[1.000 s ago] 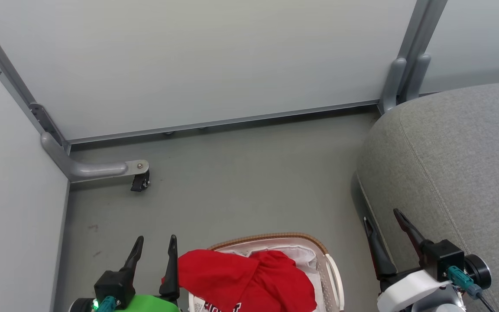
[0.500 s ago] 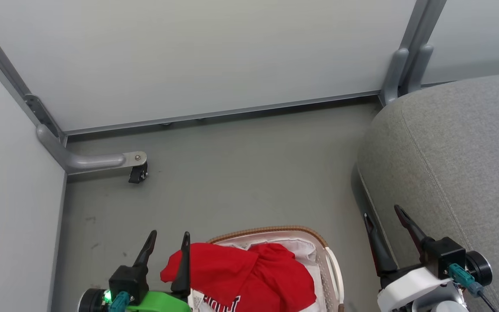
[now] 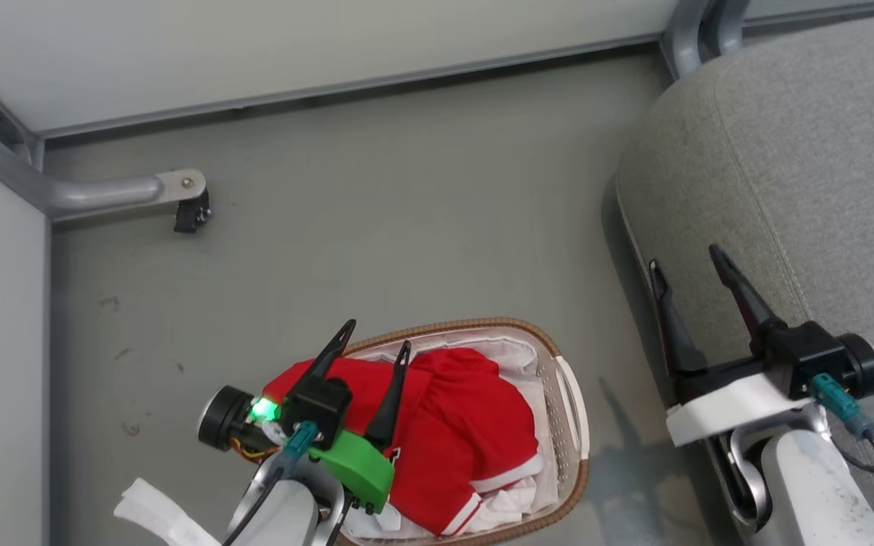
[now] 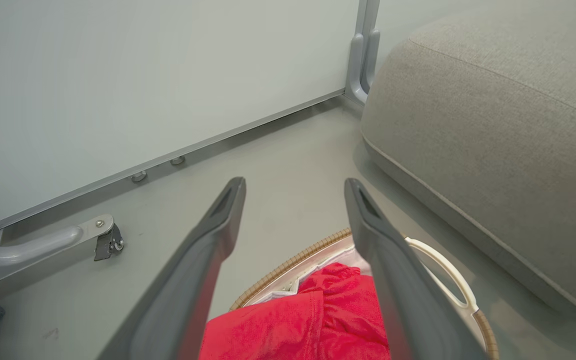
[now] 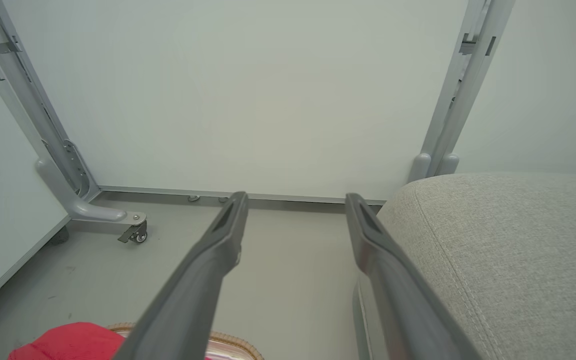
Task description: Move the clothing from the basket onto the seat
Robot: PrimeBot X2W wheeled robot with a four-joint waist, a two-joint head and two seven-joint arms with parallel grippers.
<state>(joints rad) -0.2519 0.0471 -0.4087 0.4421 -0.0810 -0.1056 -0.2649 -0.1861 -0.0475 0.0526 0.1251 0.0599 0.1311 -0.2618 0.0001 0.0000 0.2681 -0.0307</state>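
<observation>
1. The clothing [image 3: 475, 436] lies inside the basket [image 3: 558, 409] as one red heap. White-striped trim shows at its near edge. A flat piece seems to overlap a crumpled one, so I count two garments (the border between them is not sharp).
2. The one basket stands on the grey floor [image 3: 376, 197]. Its white lining cloth [image 3: 517, 356] shows around the far side of the heap.
3. The left gripper [image 3: 378, 335] hovers over the left part of the heap. Its two fingers are spread wide, with nothing between them. Whether they touch the cloth, I cannot tell.
4. The one seat [image 3: 801, 152] stands to the right of the basket, apart from it.
5. The right gripper [image 3: 684, 256] is at the seat's rounded left edge. Its two fingers are also wide apart and hold nothing.
6. One caster wheel [image 3: 190, 216] sits under a grey metal foot near the far left corner.
</observation>
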